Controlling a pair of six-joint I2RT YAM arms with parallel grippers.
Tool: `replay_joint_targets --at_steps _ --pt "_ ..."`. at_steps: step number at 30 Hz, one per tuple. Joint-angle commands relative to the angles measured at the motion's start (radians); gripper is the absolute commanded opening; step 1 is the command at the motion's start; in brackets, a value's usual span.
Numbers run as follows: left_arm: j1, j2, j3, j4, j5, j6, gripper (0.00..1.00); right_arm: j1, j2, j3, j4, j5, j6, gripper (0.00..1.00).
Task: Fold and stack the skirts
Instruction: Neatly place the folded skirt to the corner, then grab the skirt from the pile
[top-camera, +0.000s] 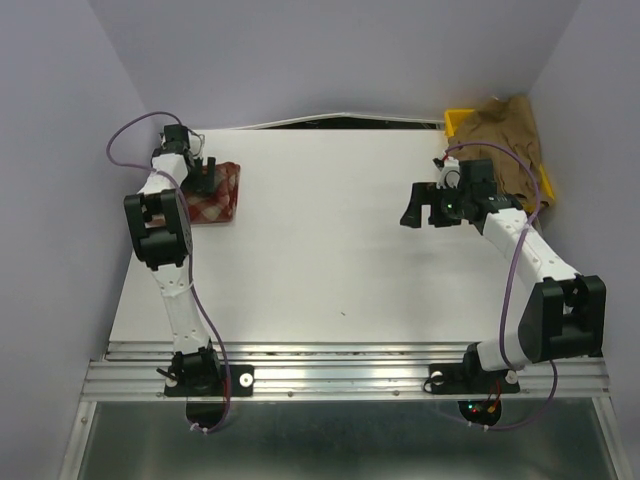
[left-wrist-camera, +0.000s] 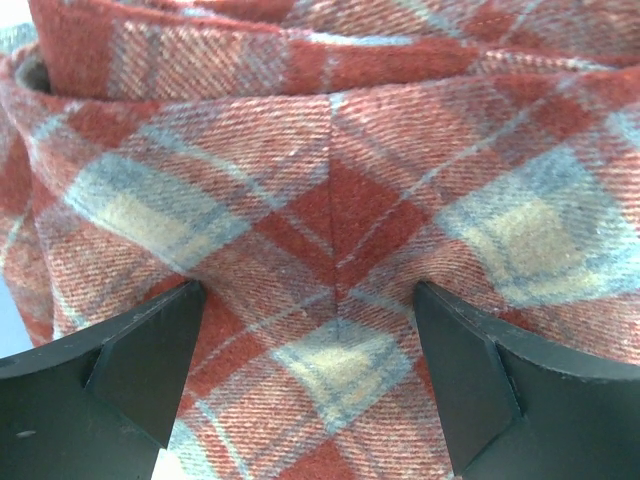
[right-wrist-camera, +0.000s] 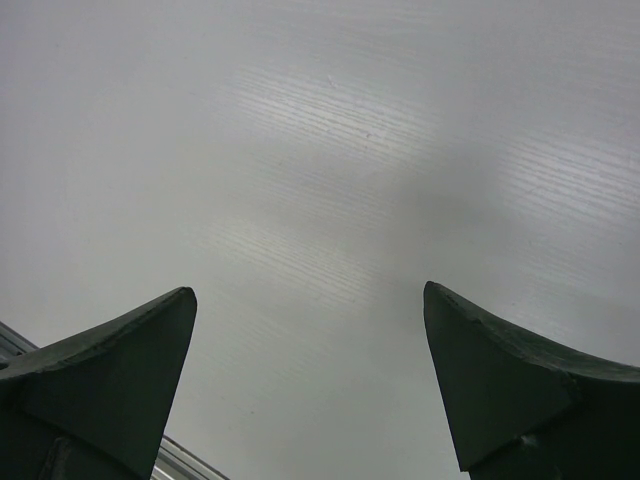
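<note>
Plaid skirt (top-camera: 218, 196) lies folded at the table's (top-camera: 330, 260) far left, right under my left gripper (left-wrist-camera: 310, 300). Its fingers are spread wide, gripping nothing and perhaps brushing the cloth. Tan skirt (top-camera: 506, 140) is heaped over the yellow tray (top-camera: 458, 121), far right. My right gripper (right-wrist-camera: 310, 300) gapes empty above the tabletop.
</note>
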Motion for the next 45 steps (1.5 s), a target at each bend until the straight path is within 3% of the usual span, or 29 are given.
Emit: replay_joint_targets --at_steps 1,7,13,19,23,30,36,42,45 --pt "0.000 0.053 0.020 -0.027 -0.026 0.037 0.98 -0.004 0.002 0.058 0.008 -0.011 -0.016 1.00" --pt "-0.003 -0.040 0.023 -0.017 -0.019 0.078 0.99 -0.004 -0.001 0.109 -0.002 0.007 -0.040 1.00" --pt "-0.047 -0.272 0.031 -0.007 -0.017 0.206 0.99 -0.026 0.035 0.247 -0.004 0.077 -0.100 1.00" --pt "-0.170 -0.537 -0.035 -0.027 0.053 0.241 0.99 -0.187 0.181 0.516 -0.002 0.238 -0.096 1.00" --pt "-0.329 -0.698 -0.193 0.001 0.114 0.183 0.99 -0.263 0.394 0.705 0.002 0.338 -0.122 0.93" --pt "-0.402 -0.762 -0.326 -0.030 0.262 0.048 0.99 -0.349 0.730 0.974 0.048 0.394 -0.053 0.82" --pt "-0.405 -0.789 -0.406 -0.028 0.323 0.019 0.99 -0.349 0.971 1.203 0.189 0.489 -0.068 0.86" --pt "-0.405 -0.792 -0.425 -0.053 0.299 -0.004 0.99 -0.349 1.117 1.227 0.301 0.532 -0.101 0.91" --pt "-0.405 -0.786 -0.414 -0.062 0.296 -0.010 0.99 -0.349 1.160 1.222 0.307 0.533 -0.116 0.81"
